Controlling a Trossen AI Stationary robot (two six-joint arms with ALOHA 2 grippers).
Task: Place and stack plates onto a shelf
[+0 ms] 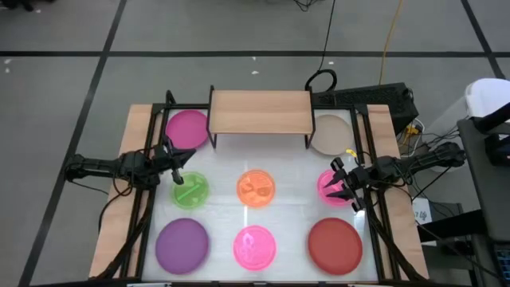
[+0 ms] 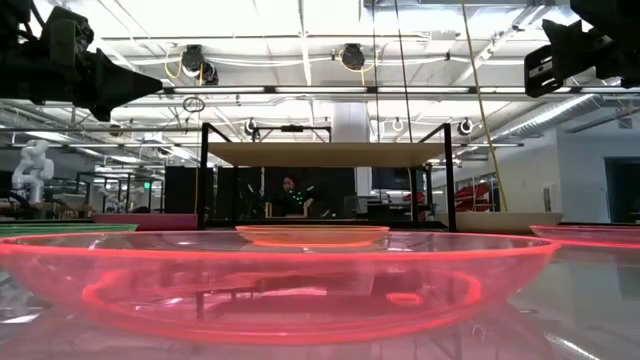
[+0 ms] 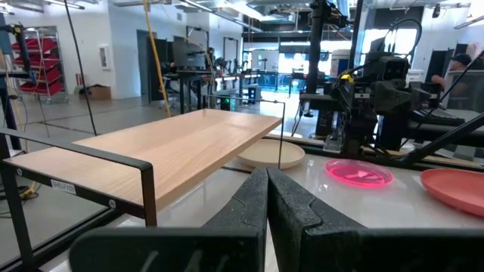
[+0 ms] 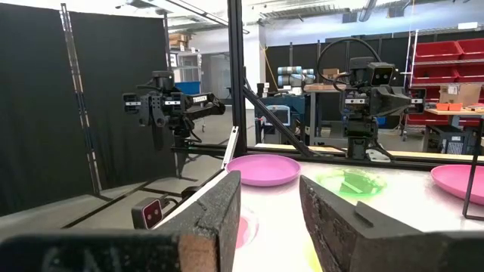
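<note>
left pincer (image 1: 177, 166) closed above green plate (image 1: 190, 190), right pincer (image 1: 344, 185) parted

No lettering is showing clearly enough to read in any view. A small white sticker (image 3: 64, 186) is sitting on the black front rail of the shelf (image 3: 174, 147), and it may be carrying print, but its characters are staying too small to make out.

You have a white table (image 1: 291, 209) with wood side strips on a grey floor (image 1: 199, 32) crossed by dark lines. A yellow cable (image 1: 387, 40) and a black cable (image 1: 327, 40) hang behind it. Red bins (image 4: 446, 72) fill shelving beyond.
</note>
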